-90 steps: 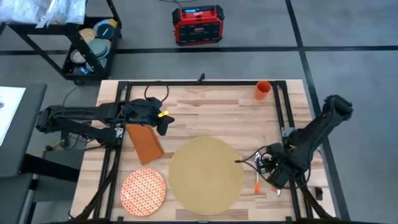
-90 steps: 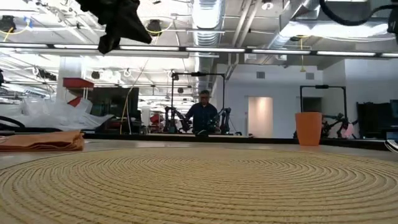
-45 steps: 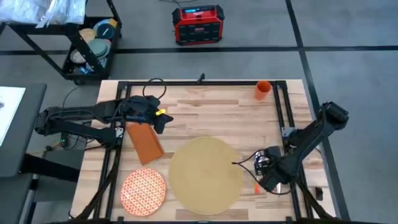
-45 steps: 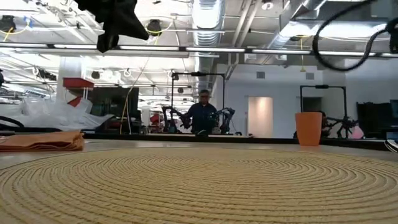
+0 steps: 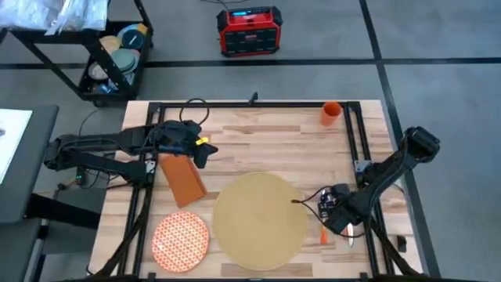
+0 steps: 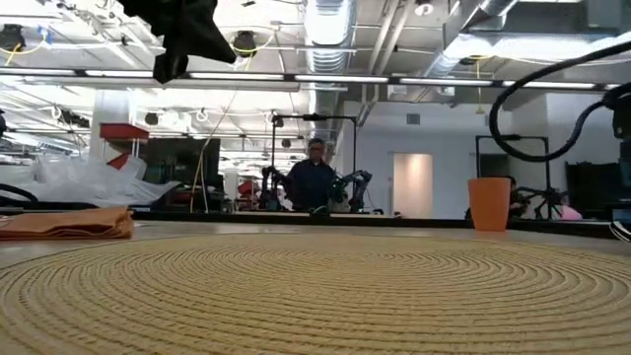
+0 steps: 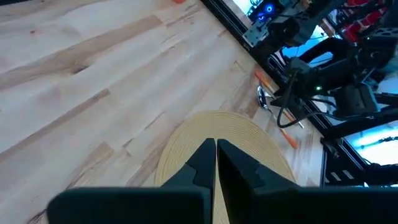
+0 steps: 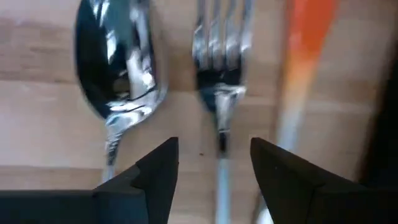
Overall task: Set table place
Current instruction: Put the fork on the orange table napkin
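right tool [image 8: 211, 165] open just over fork [image 8: 219, 93], spoon [image 8: 118, 81] beside.

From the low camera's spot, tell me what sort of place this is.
Probably a robotics lab or workshop: bare ceiling ducts and strip lights overhead, more robot arms on a far bench beside a standing person, and a light-wood butcher-block table on a black frame.

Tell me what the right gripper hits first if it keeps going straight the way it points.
Probably the fork: the right gripper is open, its fingers straddling the fork's neck, with the spoon just outside one finger. How far above the table it sits is unclear.
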Action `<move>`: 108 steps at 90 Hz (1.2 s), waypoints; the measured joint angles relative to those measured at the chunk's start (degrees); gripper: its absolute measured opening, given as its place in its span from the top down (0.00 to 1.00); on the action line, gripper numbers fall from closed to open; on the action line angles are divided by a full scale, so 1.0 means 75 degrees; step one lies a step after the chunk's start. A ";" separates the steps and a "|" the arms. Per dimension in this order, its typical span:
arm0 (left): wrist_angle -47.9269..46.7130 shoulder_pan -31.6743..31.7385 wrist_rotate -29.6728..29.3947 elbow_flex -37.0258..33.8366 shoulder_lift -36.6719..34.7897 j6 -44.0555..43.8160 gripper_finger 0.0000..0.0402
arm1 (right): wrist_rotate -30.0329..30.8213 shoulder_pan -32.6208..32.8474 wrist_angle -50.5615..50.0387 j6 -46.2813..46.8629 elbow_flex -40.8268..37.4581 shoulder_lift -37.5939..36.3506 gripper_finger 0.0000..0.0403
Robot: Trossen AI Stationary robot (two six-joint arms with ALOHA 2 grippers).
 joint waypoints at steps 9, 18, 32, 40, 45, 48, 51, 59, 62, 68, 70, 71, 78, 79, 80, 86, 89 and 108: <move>0.0001 0.0000 0.0000 0.0000 0.0000 -0.0015 1.00 | -0.0010 -0.0008 0.0183 -0.0001 -0.0173 0.0014 0.53; -0.0002 0.0000 0.0000 0.0000 0.0000 -0.0017 1.00 | -0.0133 -0.0109 0.0150 -0.0025 -0.0191 0.0009 0.55; 0.0002 0.0000 0.0000 0.0000 0.0000 -0.0019 1.00 | -0.0383 -0.0236 0.0058 -0.0120 -0.0196 0.0010 0.69; 0.0001 0.0000 0.0000 0.0000 0.0000 -0.0020 1.00 | -0.0485 -0.0245 -0.0019 -0.0100 -0.0204 0.0014 0.81; -0.0002 0.0000 -0.0002 0.0000 0.0000 -0.0031 1.00 | -0.0506 -0.0240 -0.0067 -0.0090 -0.0206 0.0016 0.89; 0.0002 0.0000 -0.0003 0.0000 0.0000 -0.0049 1.00 | -0.0527 -0.0240 -0.0094 -0.0088 -0.0206 0.0016 0.94; 0.0001 0.0000 -0.0002 0.0000 0.0000 -0.0050 1.00 | -0.0539 -0.0240 -0.0111 -0.0085 -0.0206 0.0013 0.97; -0.0002 0.0000 -0.0003 0.0000 0.0000 -0.0050 1.00 | -0.0630 -0.0245 -0.0142 -0.0085 -0.0206 0.0019 0.98; -0.0002 0.0000 0.0000 0.0000 0.0000 -0.0050 1.00 | -0.0642 -0.0246 -0.0146 -0.0085 -0.0209 0.0019 0.98; -0.0005 0.0000 -0.0003 0.0000 0.0000 -0.0050 1.00 | -0.0640 -0.0241 -0.0146 -0.0085 -0.0204 0.0019 0.99; -0.0005 0.0000 -0.0003 0.0000 0.0000 -0.0050 1.00 | -0.0642 -0.0240 -0.0152 -0.0086 -0.0190 0.0019 0.99; -0.0003 0.0000 -0.0003 0.0000 0.0000 -0.0050 1.00 | -0.0642 -0.0240 -0.0153 -0.0087 -0.0177 0.0021 0.99; -0.0005 0.0000 -0.0003 0.0000 0.0000 -0.0048 1.00 | -0.0637 -0.0240 -0.0264 -0.0114 -0.0050 0.0030 1.00; -0.0005 0.0000 -0.0003 0.0000 0.0000 -0.0047 1.00 | -0.0635 -0.0240 -0.0299 -0.0114 -0.0023 0.0036 1.00; -0.0004 0.0000 -0.0003 0.0000 0.0000 -0.0047 1.00 | -0.0634 -0.0240 -0.0336 -0.0114 0.0004 0.0044 1.00; -0.0008 0.0000 -0.0003 0.0000 0.0000 -0.0049 1.00 | -0.0628 -0.0240 -0.0593 -0.0117 0.0143 0.0068 1.00; -0.0008 0.0000 -0.0003 0.0000 0.0000 -0.0047 1.00 | -0.0629 -0.0231 -0.0748 -0.0118 0.0237 0.0066 1.00; -0.0065 0.0000 -0.0003 0.0000 0.0000 -0.0023 1.00 | -0.0627 -0.0170 -0.0857 -0.0123 0.0626 0.0060 1.00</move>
